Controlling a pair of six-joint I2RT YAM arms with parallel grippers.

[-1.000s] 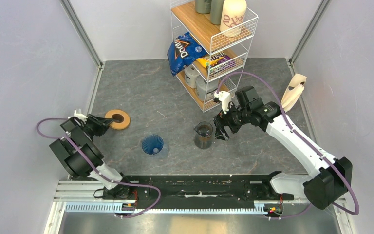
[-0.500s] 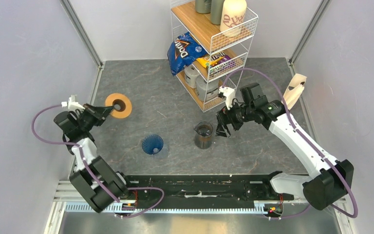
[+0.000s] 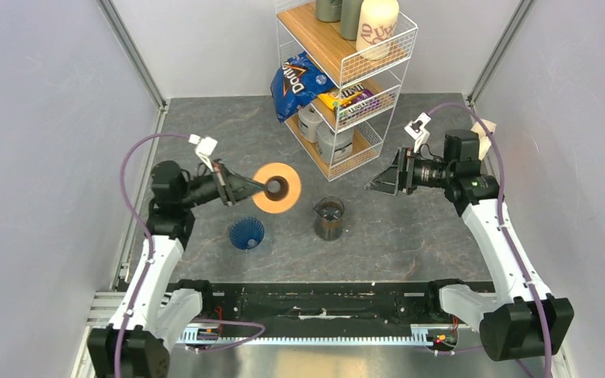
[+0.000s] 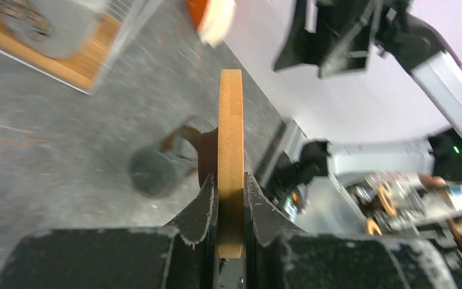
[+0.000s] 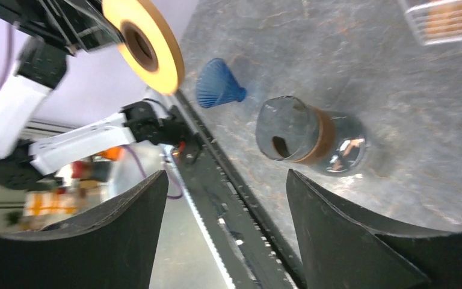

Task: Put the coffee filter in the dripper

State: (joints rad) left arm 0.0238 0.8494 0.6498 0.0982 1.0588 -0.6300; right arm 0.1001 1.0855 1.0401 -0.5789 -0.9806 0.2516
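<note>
One dripper (image 3: 246,233) is stood on the grey table (image 3: 228,142) towards its near edge, mouth turned upward and long axis upright. One glass carafe (image 3: 330,218) is set upright near it on the right, apart from it. A single wooden ring (image 3: 287,201) is clamped at its rim by the left gripper (image 4: 231,186) and held in the air, seen from above between dripper and carafe. The right gripper (image 5: 225,174) is raised with its jaws spread and nothing between them, near the one wire shelf (image 3: 378,59).
</note>
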